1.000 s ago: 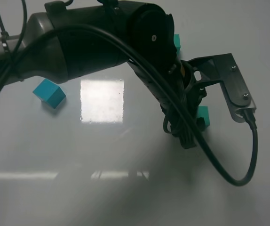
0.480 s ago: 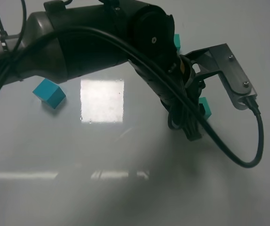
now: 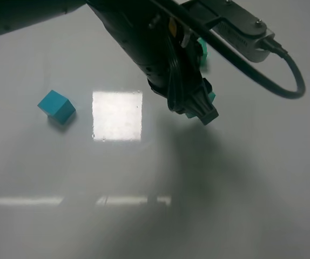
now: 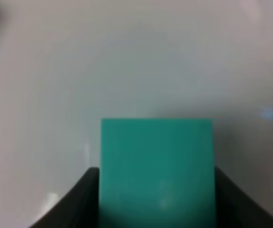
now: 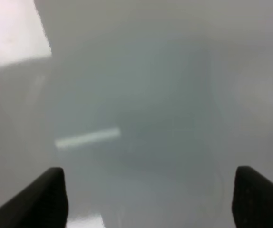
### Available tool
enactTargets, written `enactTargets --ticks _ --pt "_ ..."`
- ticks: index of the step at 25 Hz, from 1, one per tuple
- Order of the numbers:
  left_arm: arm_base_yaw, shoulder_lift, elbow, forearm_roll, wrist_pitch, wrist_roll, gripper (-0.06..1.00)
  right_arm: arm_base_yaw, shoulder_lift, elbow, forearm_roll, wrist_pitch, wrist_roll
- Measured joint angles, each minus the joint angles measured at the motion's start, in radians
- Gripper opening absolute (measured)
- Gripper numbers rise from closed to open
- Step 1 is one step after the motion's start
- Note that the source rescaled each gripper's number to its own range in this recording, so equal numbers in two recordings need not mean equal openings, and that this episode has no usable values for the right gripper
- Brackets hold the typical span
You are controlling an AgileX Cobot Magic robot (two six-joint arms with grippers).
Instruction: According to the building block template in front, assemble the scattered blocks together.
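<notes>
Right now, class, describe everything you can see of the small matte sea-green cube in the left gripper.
The small matte sea-green cube shows one flat, plain square face with crisp edges, plastic-looking. It sits square in the shut left gripper, its dark fingers pressing two opposite sides. In the high view only a sliver shows.

The table point(image 3: 263, 178) is a pale, glossy grey-white, unpatterned save for a bright white square of reflected light point(image 3: 117, 115) and a few thin white streaks point(image 3: 25, 201). The light blue block point(image 3: 56, 106) is cyan on top and a shade darker on its sides. The green block point(image 4: 156, 166) is a flat, even sea-green. The left gripper point(image 4: 156, 199) has black fingers point(image 4: 74, 204), and its arm point(image 3: 139, 38) is black too, with a black cable point(image 3: 290, 86) and a dull silver-grey bracket point(image 3: 241, 29). A sliver of green from the template point(image 3: 202, 53) shows past the arm. The right gripper point(image 5: 150, 175) has dark, near-black fingers point(image 5: 51, 199) against blurred grey.
</notes>
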Motion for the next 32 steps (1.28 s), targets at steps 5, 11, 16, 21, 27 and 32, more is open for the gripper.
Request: enactTargets --ticks 5,11,16,21,27,32 --pt "0.000 -0.071 0.000 0.024 0.073 -0.127 0.00 0.000 0.000 0.000 0.000 0.000 0.000" --pt "0.000 -0.138 0.000 0.157 0.136 -0.283 0.00 0.000 0.000 0.000 0.000 0.000 0.000" --pt "0.000 -0.166 0.000 0.295 0.155 -0.371 0.00 0.000 0.000 0.000 0.000 0.000 0.000" --pt "0.034 -0.178 0.000 0.352 0.156 -0.396 0.00 0.000 0.000 0.000 0.000 0.000 0.000" --pt "0.182 -0.179 0.000 0.285 0.157 -0.329 0.00 0.000 0.000 0.000 0.000 0.000 0.001" --pt "0.287 -0.179 0.000 0.180 0.157 -0.210 0.00 0.000 0.000 0.000 0.000 0.000 0.001"
